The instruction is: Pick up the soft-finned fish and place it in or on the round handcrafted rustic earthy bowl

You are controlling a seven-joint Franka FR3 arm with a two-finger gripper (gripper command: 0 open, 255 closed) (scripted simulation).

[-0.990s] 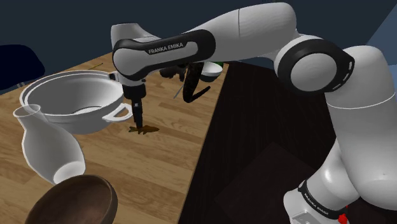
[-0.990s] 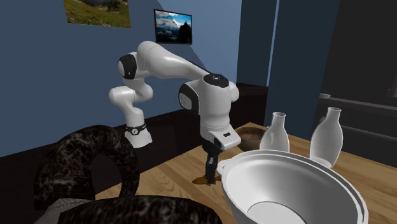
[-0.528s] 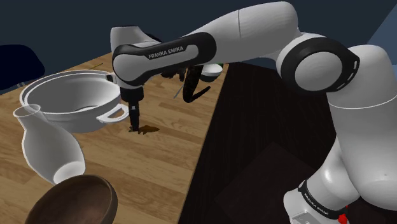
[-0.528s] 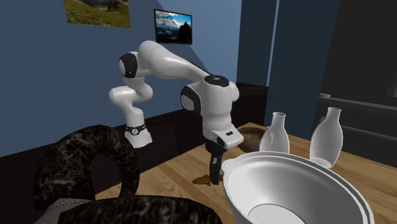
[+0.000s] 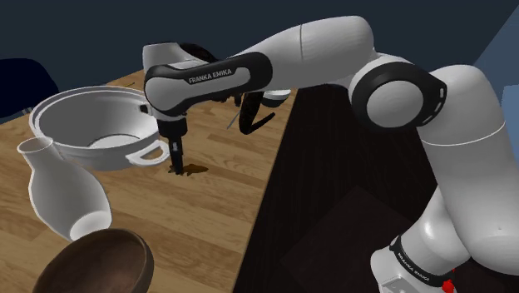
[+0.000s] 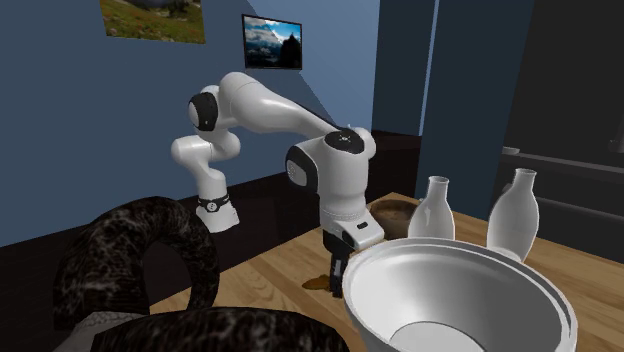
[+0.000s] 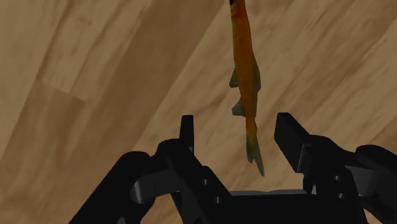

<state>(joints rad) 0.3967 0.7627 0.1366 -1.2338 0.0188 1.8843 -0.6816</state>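
A slim orange-brown fish (image 7: 245, 70) lies flat on the wooden table (image 5: 208, 216). It shows as a small brown shape (image 5: 191, 170) by the fingertips in the shoulder view. My gripper (image 7: 236, 124) is open and points straight down. It stands low over the fish's tail end, which lies between the two fingers without touching either. In the shoulder view the gripper (image 5: 177, 165) is right beside the big white bowl's handle. The fish (image 6: 318, 283) and gripper (image 6: 337, 285) also appear in the second exterior view. The round brown bowl (image 5: 104, 262) sits at the table's near corner.
A large white two-handled bowl (image 5: 91, 125) stands close beside the hand. A white vase (image 5: 62, 196) stands between it and the brown bowl. A dark ring-shaped object (image 5: 254, 112) lies behind the arm. The table's edge (image 5: 262, 200) drops to dark floor.
The hand has shifted slightly toward the big white bowl and stays low over the fish. The white bowl looks nudged a little. The fingers remain apart.
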